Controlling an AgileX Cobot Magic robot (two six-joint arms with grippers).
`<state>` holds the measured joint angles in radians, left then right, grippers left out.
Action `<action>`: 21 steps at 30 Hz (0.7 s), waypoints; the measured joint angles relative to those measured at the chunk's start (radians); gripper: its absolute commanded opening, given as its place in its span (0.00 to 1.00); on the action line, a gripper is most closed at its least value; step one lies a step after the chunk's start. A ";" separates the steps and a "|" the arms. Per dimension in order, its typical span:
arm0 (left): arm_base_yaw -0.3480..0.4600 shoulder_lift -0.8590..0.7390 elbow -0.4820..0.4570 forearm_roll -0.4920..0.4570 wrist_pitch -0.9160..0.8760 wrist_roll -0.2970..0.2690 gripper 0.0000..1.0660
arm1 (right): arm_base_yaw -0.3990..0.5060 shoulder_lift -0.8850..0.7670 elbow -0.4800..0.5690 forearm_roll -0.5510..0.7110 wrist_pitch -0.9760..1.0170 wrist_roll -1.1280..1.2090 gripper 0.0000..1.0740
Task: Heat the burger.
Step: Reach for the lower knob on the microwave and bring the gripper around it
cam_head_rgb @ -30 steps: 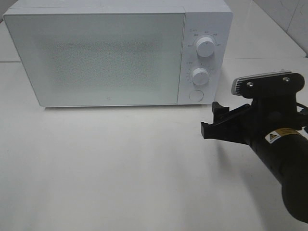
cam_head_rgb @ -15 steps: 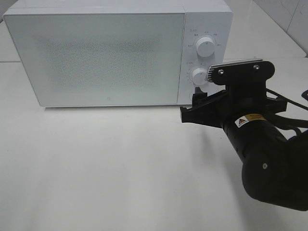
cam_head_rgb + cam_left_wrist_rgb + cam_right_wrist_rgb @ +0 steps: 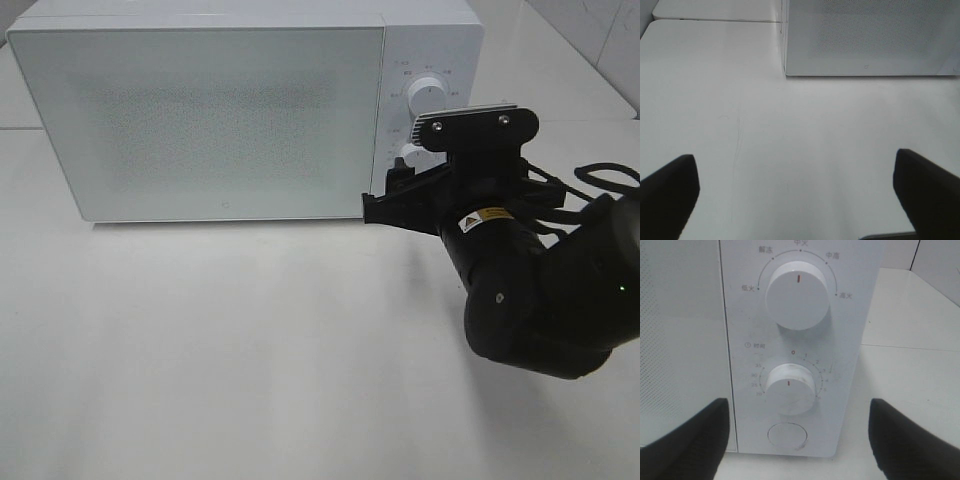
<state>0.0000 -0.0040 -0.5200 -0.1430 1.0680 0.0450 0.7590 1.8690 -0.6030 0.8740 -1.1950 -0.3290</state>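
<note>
The burger is out of view in every frame. A white microwave (image 3: 200, 110) stands at the back of the table with its door shut. My right gripper (image 3: 385, 195) hovers open just in front of the microwave's control panel, low on its right side. In the right wrist view the open right gripper (image 3: 797, 437) faces the lower timer knob (image 3: 790, 389) and the round door button (image 3: 786, 436), with the power knob (image 3: 797, 295) above them. My left gripper (image 3: 797, 195) is open over bare table near the microwave's (image 3: 865, 40) front left corner, holding nothing.
The white table (image 3: 200, 350) stretches in front of the microwave. The right arm's black body (image 3: 540, 290) fills the right side of the high view. A tiled wall (image 3: 600, 30) rises at the back right.
The right arm has swung left and toward the microwave, bringing its open gripper from the table's right side up to the control panel. The left gripper's earlier place is not shown.
</note>
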 measured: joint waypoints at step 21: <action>0.000 0.000 0.000 0.000 0.000 0.000 0.92 | -0.084 0.126 -0.152 -0.083 0.053 0.055 0.70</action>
<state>0.0000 -0.0040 -0.5200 -0.1430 1.0680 0.0450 0.6750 1.9950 -0.7550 0.7910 -1.1420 -0.2740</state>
